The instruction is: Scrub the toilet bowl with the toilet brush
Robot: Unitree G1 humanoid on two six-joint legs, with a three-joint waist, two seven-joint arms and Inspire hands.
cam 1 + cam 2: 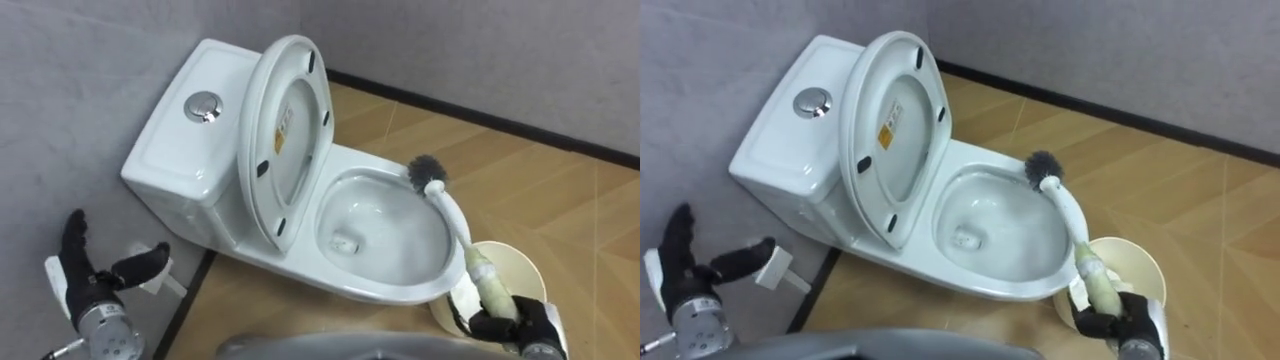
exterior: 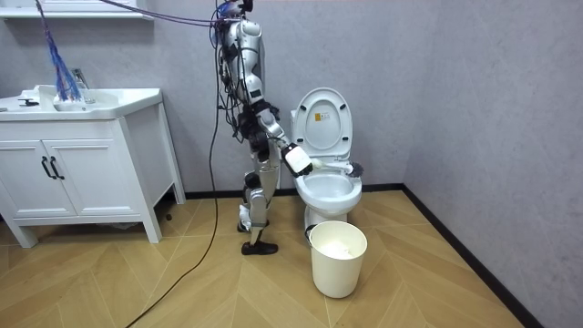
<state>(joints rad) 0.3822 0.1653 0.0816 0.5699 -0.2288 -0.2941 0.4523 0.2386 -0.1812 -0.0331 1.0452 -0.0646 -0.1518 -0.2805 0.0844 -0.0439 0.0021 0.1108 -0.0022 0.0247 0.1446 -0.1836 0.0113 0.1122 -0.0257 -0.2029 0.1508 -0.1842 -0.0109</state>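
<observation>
A white toilet [image 1: 210,160] stands against the grey wall with its lid and seat [image 1: 285,130] raised. My right hand [image 1: 525,322] at the lower right is shut on the pale handle of a white toilet brush [image 1: 452,215]. The brush's dark bristle head [image 1: 427,172] rests at the far right rim of the bowl [image 1: 385,245]. My left hand [image 1: 85,270] is at the lower left beside the tank, open and holding nothing. In the room view I stand upright at the toilet's side [image 2: 326,155], with the brush [image 2: 332,168] reaching over the bowl.
A cream waste bin [image 1: 515,272] stands on the wooden floor just right of the bowl, beside my right hand; in the room view the bin [image 2: 338,258] is in front of the toilet. A white vanity with a sink [image 2: 77,150] is at the room view's left.
</observation>
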